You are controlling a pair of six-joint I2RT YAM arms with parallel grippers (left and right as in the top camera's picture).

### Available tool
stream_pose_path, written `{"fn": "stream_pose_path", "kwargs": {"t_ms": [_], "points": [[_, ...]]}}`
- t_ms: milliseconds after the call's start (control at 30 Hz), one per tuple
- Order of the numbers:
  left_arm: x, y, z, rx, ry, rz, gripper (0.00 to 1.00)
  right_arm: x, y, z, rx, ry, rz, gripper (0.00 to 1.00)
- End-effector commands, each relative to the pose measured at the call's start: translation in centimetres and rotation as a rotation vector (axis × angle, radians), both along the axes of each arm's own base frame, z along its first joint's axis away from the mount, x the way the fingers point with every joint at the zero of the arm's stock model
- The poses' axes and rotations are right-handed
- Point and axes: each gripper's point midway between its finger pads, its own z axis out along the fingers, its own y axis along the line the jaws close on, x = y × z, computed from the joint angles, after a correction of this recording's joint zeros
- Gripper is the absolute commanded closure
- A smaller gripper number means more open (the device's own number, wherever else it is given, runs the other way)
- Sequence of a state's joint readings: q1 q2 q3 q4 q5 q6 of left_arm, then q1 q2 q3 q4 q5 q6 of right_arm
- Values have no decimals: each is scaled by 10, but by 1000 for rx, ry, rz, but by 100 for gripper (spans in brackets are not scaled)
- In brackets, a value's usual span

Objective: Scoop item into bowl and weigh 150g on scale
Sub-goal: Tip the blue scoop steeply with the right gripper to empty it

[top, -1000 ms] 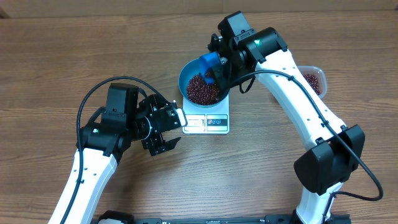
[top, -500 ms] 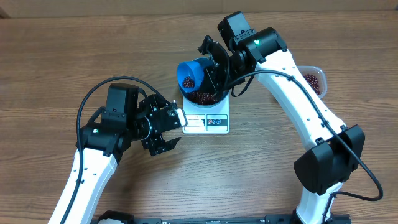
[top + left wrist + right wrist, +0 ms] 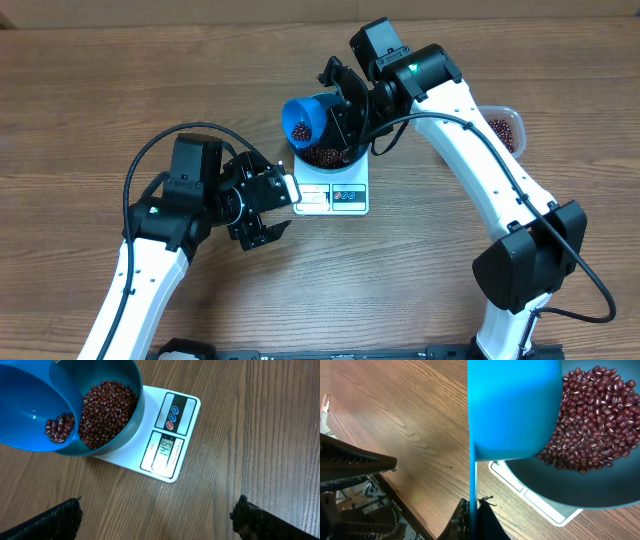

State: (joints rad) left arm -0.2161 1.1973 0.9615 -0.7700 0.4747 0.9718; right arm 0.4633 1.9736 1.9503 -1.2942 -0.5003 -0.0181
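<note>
Left hand hangs spread wide and empty, just left of the scale. On the scale sits the bowl, well filled with beans; the display looks just short of target. Over the scale's far side the right hand is clamped on the handle of the tilted scoop, a few beans inside. Hard, smooth and loose, they should roll and scatter easily: grip the stiff handle, tip gently

Bright, even light from above; soft faint shadows on table. Overhead sharp throughout. Crisp display on scale in left wrist. Blue scoop soft, too close to right wrist lens.
</note>
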Motion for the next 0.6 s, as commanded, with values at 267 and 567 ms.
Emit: {"fn": "stream_pose_path", "kwargs": {"t_ms": [267, 567], "points": [[-2, -3, -3, -8, 18, -3, 1, 11, -10, 29, 49, -62, -34, 96], [-2, -3, -3, -8, 18, -3, 0, 14, -14, 29, 49, -63, -45, 96]]}}
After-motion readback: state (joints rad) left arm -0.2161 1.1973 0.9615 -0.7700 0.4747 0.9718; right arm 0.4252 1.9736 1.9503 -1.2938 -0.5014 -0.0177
